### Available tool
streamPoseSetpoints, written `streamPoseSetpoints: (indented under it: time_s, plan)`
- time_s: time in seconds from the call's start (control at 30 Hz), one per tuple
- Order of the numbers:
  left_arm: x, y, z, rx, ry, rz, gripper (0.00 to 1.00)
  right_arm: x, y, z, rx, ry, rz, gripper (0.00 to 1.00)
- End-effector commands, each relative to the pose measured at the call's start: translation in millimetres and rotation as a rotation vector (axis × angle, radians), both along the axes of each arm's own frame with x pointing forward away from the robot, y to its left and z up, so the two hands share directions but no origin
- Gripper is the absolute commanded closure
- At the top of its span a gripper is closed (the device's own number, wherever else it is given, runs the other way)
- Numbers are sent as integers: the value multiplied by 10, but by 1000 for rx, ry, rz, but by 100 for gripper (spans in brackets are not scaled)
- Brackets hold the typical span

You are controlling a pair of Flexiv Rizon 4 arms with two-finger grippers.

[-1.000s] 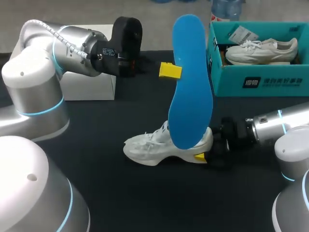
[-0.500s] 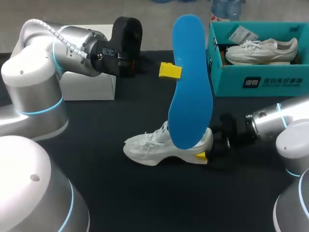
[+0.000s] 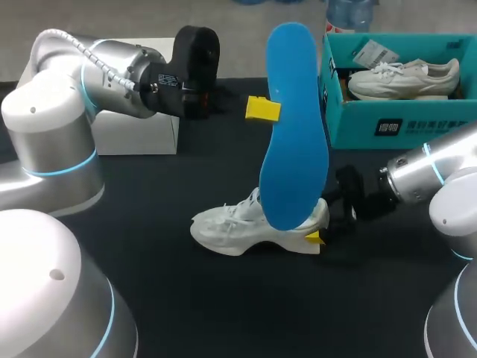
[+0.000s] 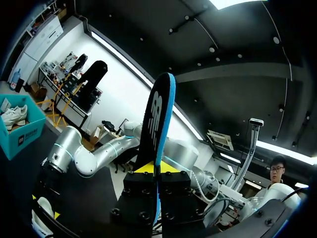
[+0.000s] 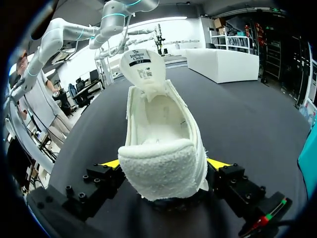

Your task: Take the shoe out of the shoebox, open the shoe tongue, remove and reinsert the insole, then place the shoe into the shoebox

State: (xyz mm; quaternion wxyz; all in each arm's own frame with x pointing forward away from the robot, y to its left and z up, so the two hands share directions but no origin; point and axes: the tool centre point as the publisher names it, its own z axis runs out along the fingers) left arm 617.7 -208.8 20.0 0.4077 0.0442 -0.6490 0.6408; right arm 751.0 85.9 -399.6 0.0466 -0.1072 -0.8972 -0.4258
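White shoe (image 3: 250, 224) sits upright on its sole on the black surface (image 3: 186, 298), out of the box. Its toe points toward the left arm's side and its heel toward the right arm.

Right pincer (image 3: 317, 237) is at the shoe's heel, low by the surface. In the right wrist view, one yellow tip presses each side of the heel, so it is clamped on the shoe. The same view shows the tongue (image 5: 141, 64) pulled up and forward with the shoe's opening wide.

Left pincer (image 3: 262, 110) is up above and behind the shoe, closed tight on the blue insole (image 3: 294, 127) and gripping it at the edge about mid-length. The left wrist view shows the insole edge-on, pinched between the two fingers. The insole stands nearly vertical. In the head view its lower end overlaps the shoe's heel area; can't tell whether it touches the shoe.

Teal shoebox (image 3: 402, 127) is behind the shoe on the right arm's side, well apart from it and open-topped. A second shoe (image 3: 402, 78) lies inside it.

White box (image 3: 138, 138) is behind the shoe on the left arm's side, partly hidden by the left arm.
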Motion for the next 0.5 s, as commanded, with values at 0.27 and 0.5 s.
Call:
streamPoseSetpoints:
  time_s: [0.27, 0.5]
  plan:
    - [-5, -4, -5, -1, 0, 1, 100, 77, 34, 168, -224, 7, 114, 0]
    - [-5, -4, -5, -1, 0, 1, 100, 90, -8, 231, -332, 46, 152, 0]
